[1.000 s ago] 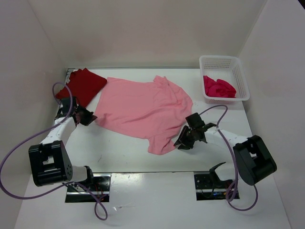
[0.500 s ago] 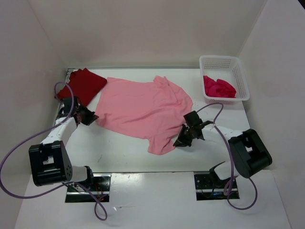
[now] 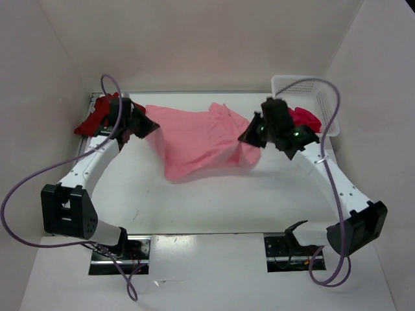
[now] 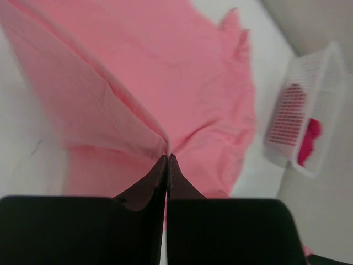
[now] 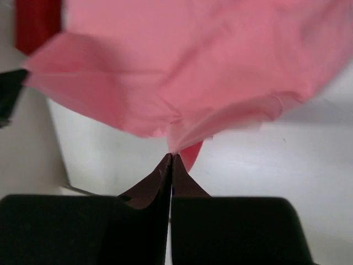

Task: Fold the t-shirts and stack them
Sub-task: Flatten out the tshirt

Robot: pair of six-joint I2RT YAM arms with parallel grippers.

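Note:
The near part of the light pink t-shirt (image 3: 198, 139) hangs lifted between both arms above the table, its lower part sagging toward the near side. My left gripper (image 3: 150, 126) is shut on its left edge; in the left wrist view the cloth (image 4: 138, 83) fans out from the pinched tips (image 4: 167, 156). My right gripper (image 3: 246, 137) is shut on the shirt's right edge, and the cloth (image 5: 193, 66) spreads from its tips (image 5: 171, 155). The dark red t-shirt (image 3: 97, 116) lies at the back left, partly behind the left arm. The crimson-magenta t-shirt (image 3: 305, 118) sits in the basket, partly hidden by the right arm.
A white mesh basket (image 3: 324, 97) stands at the back right, also seen in the left wrist view as the basket (image 4: 298, 116). White walls close in the table on three sides. Purple cables loop from both arms.
The right gripper closed on the pink shirt's near right edge. Both arms then swung up and toward the back, lifting the shirt's near edge off the table.

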